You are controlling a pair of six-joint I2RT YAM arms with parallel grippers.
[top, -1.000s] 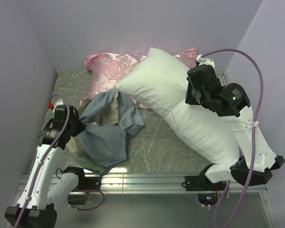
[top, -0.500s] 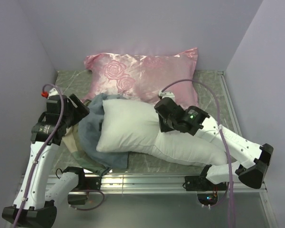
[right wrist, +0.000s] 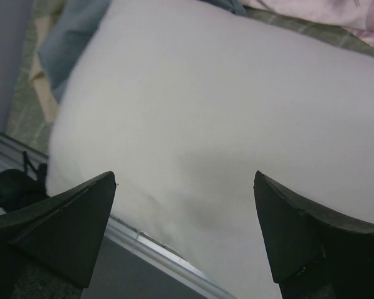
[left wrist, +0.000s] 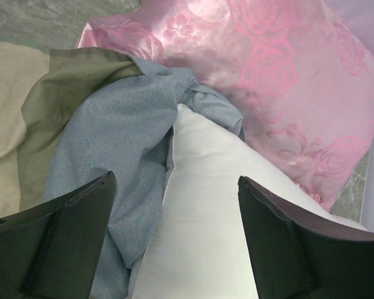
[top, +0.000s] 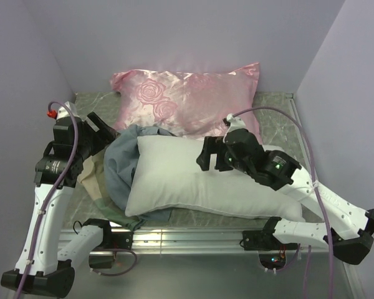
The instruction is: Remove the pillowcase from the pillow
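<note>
The white pillow (top: pixel 187 177) lies bare along the table's front, its left end resting on the crumpled pillowcase (top: pixel 118 168). The pillowcase shows its slate-blue face, with tan and green checks at its left edge (left wrist: pixel 25 118). My left gripper (top: pixel 109 134) hangs open over the pillowcase's left part, and nothing sits between its fingers (left wrist: pixel 81 218). In the left wrist view the pillow (left wrist: pixel 206 212) and the blue fabric (left wrist: pixel 112 124) meet below the left gripper (left wrist: pixel 176 179). My right gripper (top: pixel 206 159) is open just above the pillow's middle (right wrist: pixel 224 93), with its fingertips (right wrist: pixel 93 205) empty.
A shiny pink rose-patterned pillow (top: pixel 187 99) lies along the back wall, touching the pillowcase's far edge. Purple walls close in the left, back and right sides. The metal rail (top: pixel 193 237) runs along the table's near edge, just under the white pillow's front side.
The right arm swung the raised white pillow down and left onto the pillowcase, then opened and let go. The left gripper released the pillowcase, opened, and rose toward the back left.
</note>
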